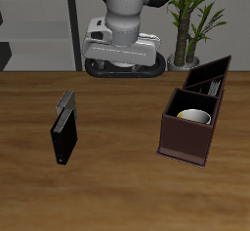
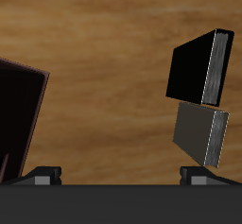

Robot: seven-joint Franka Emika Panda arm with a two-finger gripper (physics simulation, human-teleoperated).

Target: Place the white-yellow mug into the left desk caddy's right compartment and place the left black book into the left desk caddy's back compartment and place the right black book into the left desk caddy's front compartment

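Observation:
The white-yellow mug [image 1: 193, 117] stands inside the right compartment of the left desk caddy [image 1: 186, 142], the wide square section nearest the table's front. The caddy's corner also shows in the wrist view [image 2: 19, 114]. Two black books lie end to end on the table, far from the caddy. One book [image 1: 62, 137] is nearer the front edge and shows black in the wrist view [image 2: 197, 65]. The other book [image 1: 66, 103] is just behind it and looks greyer [image 2: 200, 133]. My gripper [image 1: 122, 67] [image 2: 123, 176] is open and empty, high over the table's back, between books and caddy.
A potted plant [image 1: 193, 25] stands at the back behind the caddy. A grey shelf unit [image 1: 10, 30] is at the back on the other side. The caddy's two narrow slots [image 1: 208, 79] look dark; a thin pale strip shows there, unclear what.

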